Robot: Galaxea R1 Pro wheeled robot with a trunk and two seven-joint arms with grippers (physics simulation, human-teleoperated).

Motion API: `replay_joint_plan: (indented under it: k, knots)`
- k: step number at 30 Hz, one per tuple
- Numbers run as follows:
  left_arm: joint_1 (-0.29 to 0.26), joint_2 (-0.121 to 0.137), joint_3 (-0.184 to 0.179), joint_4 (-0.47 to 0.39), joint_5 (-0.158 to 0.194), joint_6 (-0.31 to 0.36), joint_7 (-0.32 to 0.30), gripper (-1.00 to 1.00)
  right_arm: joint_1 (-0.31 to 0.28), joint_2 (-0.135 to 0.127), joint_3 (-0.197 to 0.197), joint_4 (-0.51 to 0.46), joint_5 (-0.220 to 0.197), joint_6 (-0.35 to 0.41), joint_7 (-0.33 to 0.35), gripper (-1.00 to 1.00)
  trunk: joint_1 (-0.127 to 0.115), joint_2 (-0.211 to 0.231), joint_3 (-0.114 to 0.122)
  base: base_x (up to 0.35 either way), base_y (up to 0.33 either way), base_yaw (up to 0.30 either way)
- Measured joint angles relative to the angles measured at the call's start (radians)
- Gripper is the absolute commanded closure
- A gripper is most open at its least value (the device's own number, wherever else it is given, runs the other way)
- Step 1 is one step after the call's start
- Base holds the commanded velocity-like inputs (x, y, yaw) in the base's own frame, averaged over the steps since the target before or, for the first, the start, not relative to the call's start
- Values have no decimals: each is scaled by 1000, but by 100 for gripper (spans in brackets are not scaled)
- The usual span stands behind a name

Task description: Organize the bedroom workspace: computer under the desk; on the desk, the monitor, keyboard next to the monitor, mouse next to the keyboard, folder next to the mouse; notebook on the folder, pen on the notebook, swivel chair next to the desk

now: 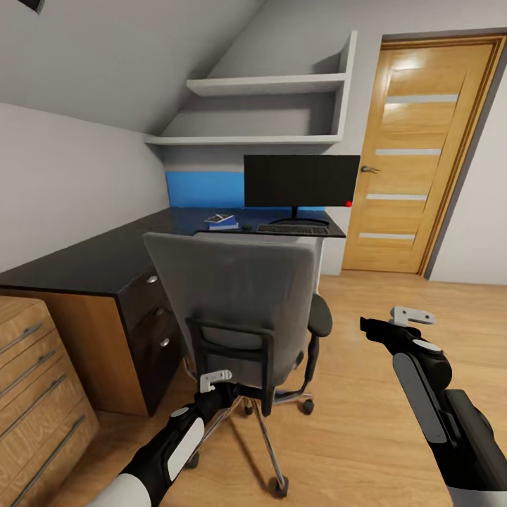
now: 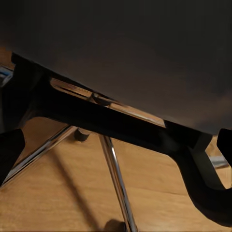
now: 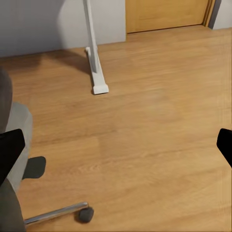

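Swivel chair (image 1: pixel 239 310) stands with its back to the robot, seat facing the desk (image 1: pixel 91 264), near the desk's front edge but not tucked under. Left gripper (image 1: pixel 211 386) sits low behind the chair at the black back frame (image 2: pixel 111 123); in the left wrist view its fingers (image 2: pixel 9 150) stand spread to either side of the frame bar, and contact is not clear. Right gripper (image 1: pixel 394 324) hangs free over the wood floor (image 3: pixel 145 135) beside the chair's right armrest (image 1: pixel 320 317), jaws spread, holding nothing. At the desk's far end: monitor (image 1: pixel 301 181) upright by the back edge, keyboard (image 1: pixel 292 229) just in front of it, mouse (image 1: pixel 246 227) just left of the keyboard, blue folder (image 1: pixel 221 225) further left with a pale notebook (image 1: pixel 220 218) apparently on it; pen too small to make out. Looks like only the chair placement remains. Risks: a push low on the frame could swing the chair on its casters (image 1: pixel 280 484) instead of rolling it straight; the seat or armrest could strike the desk edge and jolt the stack; the left fingers could slide off the bar or snag the chrome base (image 2: pixel 116 179); the white desk leg (image 3: pixel 94 58) stands in the path on the right.
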Motion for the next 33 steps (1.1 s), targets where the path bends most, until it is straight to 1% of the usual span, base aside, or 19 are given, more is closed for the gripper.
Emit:
replay_joint_plan:
  k: [2, 7, 10, 22, 33]
  knots:
    - [0, -1, 3, -1, -5, -4, 1, -100, 0, 1, 0, 0, 0, 0, 0, -100, 0, 0, 0, 80, 68, 0]
    - [0, -3, 3, -1, -5, -9, 1, -100, 0, 0, 0, 0, 1, 0, 0, -100, 0, 0, 0, 32, 20, 0]
    - [0, -3, 2, -1, -5, -9, 1, -100, 0, 0, -1, 0, 1, 0, 0, -100, 0, 0, 0, 199, -23, 0]
    - [0, -3, 2, 0, -7, -9, 3, -100, 0, 0, -2, 0, 1, 0, 0, -100, 0, 0, 0, 322, -57, 0]
    - [0, -3, 1, 1, -5, -9, 3, -100, 0, 0, -1, 0, 1, 1, 0, -100, 0, 0, 0, 340, -135, 0]
